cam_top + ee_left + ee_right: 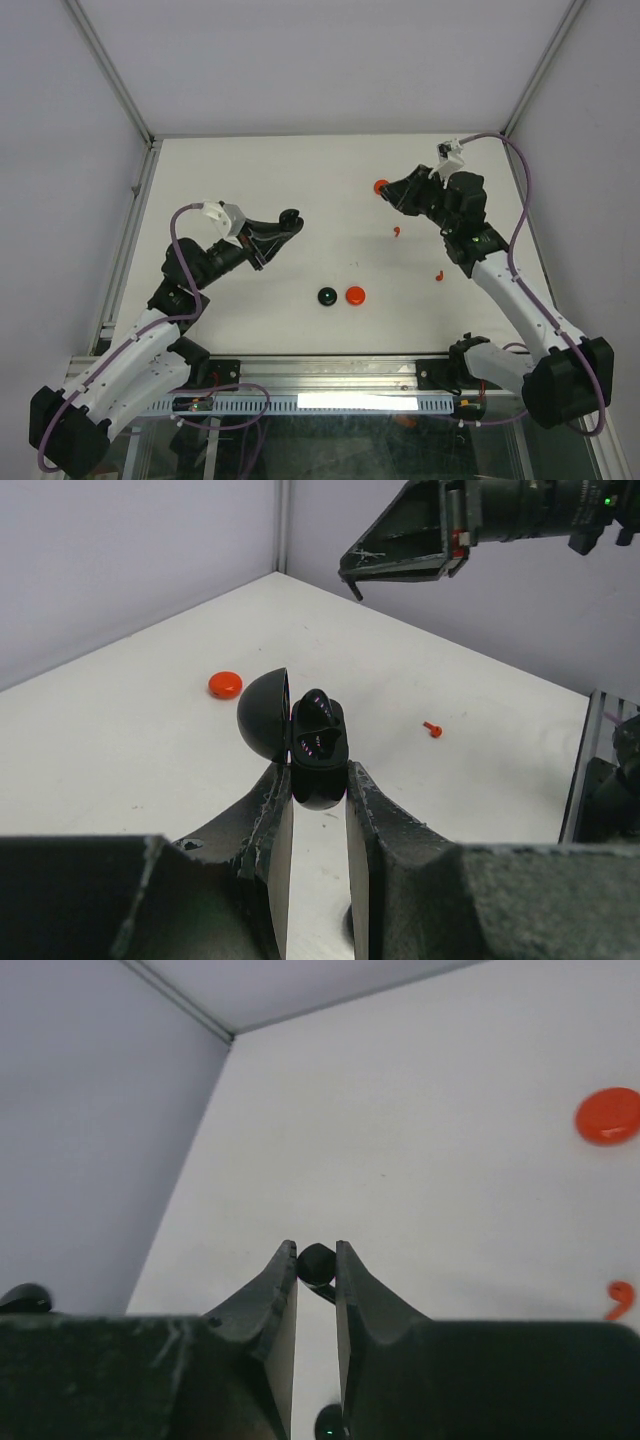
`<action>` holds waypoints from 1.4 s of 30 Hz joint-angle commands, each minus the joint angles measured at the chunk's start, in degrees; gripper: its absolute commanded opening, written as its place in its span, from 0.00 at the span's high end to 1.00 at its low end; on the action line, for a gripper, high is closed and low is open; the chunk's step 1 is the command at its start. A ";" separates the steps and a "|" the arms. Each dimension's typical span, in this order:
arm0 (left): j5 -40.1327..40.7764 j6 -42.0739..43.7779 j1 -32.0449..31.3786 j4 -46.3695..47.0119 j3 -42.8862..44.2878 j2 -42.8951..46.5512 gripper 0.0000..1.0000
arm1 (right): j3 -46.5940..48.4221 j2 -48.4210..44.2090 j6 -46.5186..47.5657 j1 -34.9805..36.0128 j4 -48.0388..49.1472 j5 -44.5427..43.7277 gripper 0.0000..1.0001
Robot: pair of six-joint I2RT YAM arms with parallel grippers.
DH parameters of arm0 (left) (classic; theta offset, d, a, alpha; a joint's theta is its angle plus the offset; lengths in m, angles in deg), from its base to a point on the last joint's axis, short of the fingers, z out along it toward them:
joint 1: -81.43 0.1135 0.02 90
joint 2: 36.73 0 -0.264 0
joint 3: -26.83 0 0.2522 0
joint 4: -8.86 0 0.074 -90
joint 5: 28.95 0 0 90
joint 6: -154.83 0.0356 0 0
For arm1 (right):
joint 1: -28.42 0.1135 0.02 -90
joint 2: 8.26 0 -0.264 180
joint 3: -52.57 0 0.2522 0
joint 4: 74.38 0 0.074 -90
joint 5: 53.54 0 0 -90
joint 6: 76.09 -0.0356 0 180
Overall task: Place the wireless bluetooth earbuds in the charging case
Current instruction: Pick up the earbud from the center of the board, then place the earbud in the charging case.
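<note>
My left gripper (318, 772) is shut on the black charging case (318, 742), held above the table with its round lid (262, 715) swung open; in the top view the gripper (283, 226) and case (293, 215) sit left of centre. My right gripper (316, 1250) is shut on a black earbud (317, 1263), its round head pinched between the fingertips and its stem pointing down. In the top view this gripper (386, 192) hovers at the back right. Two red earbuds (397, 232) (438, 275) lie loose on the table; one of them also shows as a red earbud (432, 729) (620, 1298).
A red disc (381, 186) lies just beside the right gripper's tip. A black disc (327, 296) and another red disc (355, 295) lie side by side near the front middle. Grey walls close the table at the back and both sides.
</note>
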 commanded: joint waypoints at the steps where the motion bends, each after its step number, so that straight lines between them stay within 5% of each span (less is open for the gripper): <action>1: 3.16 0.23 0.75 7.98 -1.89 2.16 1.00 | -0.76 -4.93 -5.82 5.36 8.74 2.30 0.93; 21: -5.29 8.47 0.76 13.08 -5.13 4.40 1.00 | -2.49 -3.42 -8.85 30.53 33.01 1.22 0.96; 42: -10.53 9.56 0.80 13.16 -5.18 5.81 1.00 | -2.38 2.25 -3.69 39.10 37.63 -7.53 0.97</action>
